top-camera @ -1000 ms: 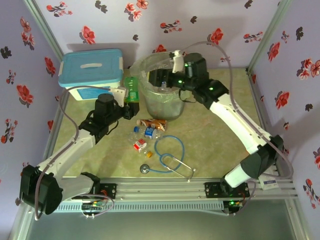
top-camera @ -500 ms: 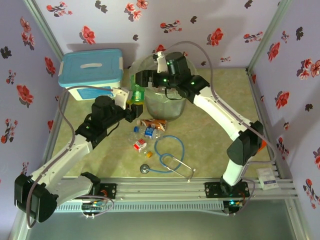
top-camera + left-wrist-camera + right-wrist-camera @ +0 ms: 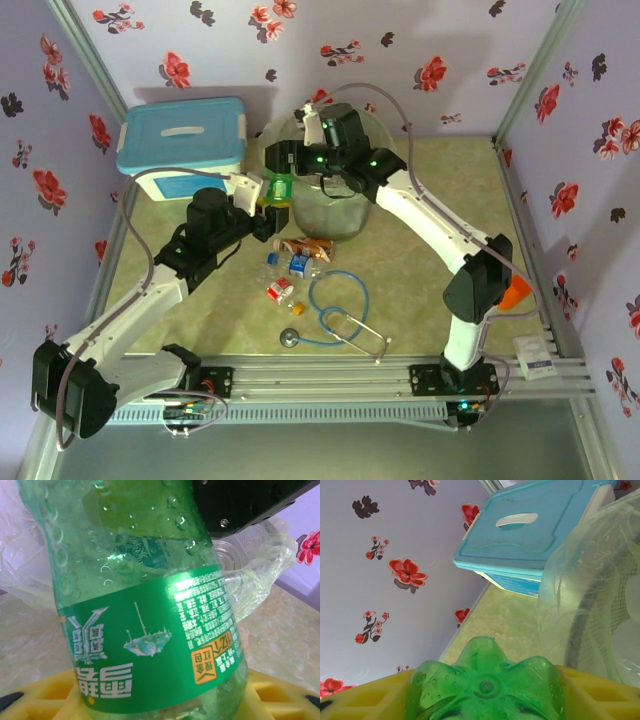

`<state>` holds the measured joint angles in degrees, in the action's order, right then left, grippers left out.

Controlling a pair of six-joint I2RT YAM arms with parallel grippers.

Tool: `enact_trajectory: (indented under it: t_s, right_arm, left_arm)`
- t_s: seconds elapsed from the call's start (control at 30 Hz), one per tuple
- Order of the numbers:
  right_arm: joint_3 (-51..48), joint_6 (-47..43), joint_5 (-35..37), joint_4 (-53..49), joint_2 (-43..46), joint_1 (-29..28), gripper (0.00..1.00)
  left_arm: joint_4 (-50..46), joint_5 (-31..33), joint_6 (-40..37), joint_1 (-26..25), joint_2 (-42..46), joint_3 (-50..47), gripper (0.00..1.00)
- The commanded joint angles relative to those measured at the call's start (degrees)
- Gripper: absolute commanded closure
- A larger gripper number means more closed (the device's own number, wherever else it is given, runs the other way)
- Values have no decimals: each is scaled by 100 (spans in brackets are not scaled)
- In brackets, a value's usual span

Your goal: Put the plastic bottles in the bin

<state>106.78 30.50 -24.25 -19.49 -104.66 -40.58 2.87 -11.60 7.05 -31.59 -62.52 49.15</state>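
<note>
Left claw (image 3: pixel 160 702) pinches green soda bottle (image 3: pixel 150 645) mid-body, just beside bin (image 3: pixel 335 220) left rim; right claw (image 3: pixel 485 692) clamps its base. Advice: free left grip only when right holds firm, then carry over bin.

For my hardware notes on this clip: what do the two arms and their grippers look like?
Both the left arm and right arm have white shells, black joints, green lights and a looping grey cable. Their fingers are yellow.
</note>
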Motion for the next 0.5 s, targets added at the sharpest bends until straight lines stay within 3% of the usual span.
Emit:
enact_trajectory:
  t_s: [0.0, 0.07, 0.3, 0.47]
  right_arm:
    - [264, 46, -34, 12, -47, -20, 41]
    - [234, 45, -23, 34, -32, -19, 44]
    - [333, 34, 51, 200, -10, 69, 51]
    - [419, 1, 409, 631, 95, 419, 53]
  left_arm:
    - [192, 4, -186, -31, 9, 178, 49]
    - [187, 53, -148, -31, 8, 183, 46]
    - [117, 307, -12, -32, 99, 222, 5]
    - [59, 644, 320, -28, 187, 255, 1]
